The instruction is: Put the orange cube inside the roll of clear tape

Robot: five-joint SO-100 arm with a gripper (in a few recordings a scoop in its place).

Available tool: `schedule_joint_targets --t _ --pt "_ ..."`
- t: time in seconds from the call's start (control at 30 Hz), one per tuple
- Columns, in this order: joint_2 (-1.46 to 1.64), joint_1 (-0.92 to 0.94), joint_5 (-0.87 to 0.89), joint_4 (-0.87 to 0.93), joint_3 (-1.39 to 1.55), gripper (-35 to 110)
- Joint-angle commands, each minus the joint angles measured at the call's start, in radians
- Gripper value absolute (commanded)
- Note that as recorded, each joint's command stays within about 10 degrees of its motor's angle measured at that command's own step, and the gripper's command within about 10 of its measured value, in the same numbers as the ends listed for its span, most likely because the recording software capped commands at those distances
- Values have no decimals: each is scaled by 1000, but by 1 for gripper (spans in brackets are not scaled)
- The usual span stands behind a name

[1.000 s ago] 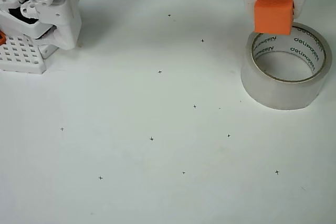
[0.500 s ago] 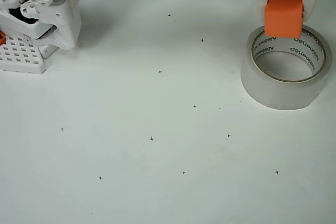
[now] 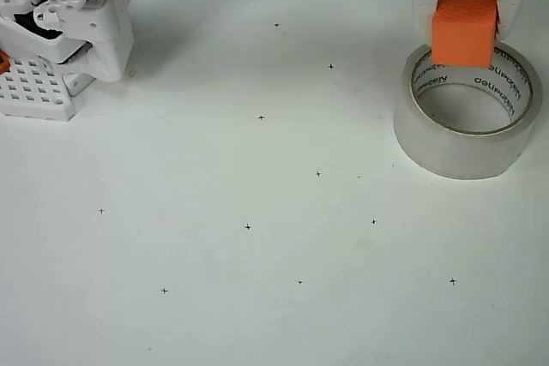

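In the overhead view the orange cube [image 3: 464, 27] hangs at the top right, clamped between the white fingers of my gripper [image 3: 467, 15], which is shut on it. The cube overlaps the far rim of the roll of clear tape [image 3: 467, 139], a wide translucent ring with a white core printed with grey lettering. The roll lies flat on the white table with its hole facing up. The cube covers part of the far rim and a little of the hole's far edge.
A second white arm [image 3: 64, 19] with a perforated plate [image 3: 34, 92] sits at the top left. The white table [image 3: 257, 237] carries small black cross marks. The tape roll lies close to the right edge of the picture.
The gripper with the cube has shifted right and slightly down in the picture, from beside the roll's far left rim to over its far rim.
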Motion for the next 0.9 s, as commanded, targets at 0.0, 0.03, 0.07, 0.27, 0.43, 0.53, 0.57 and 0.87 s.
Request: schedule_joint_targets --t 0.0,0.03,0.07,0.27,0.43,0.53,0.57,0.87 --pt "48 -5 -18 3 -71 33" --pt "46 -3 -25 3 -72 34" --pt "46 -3 -31 3 -74 34" --pt "49 8 -66 3 -77 35" --pt "51 15 -95 5 -81 35" --pt "51 25 -110 8 -81 35" --pt "51 25 -110 8 -81 35" --pt "51 20 -109 8 -87 35"
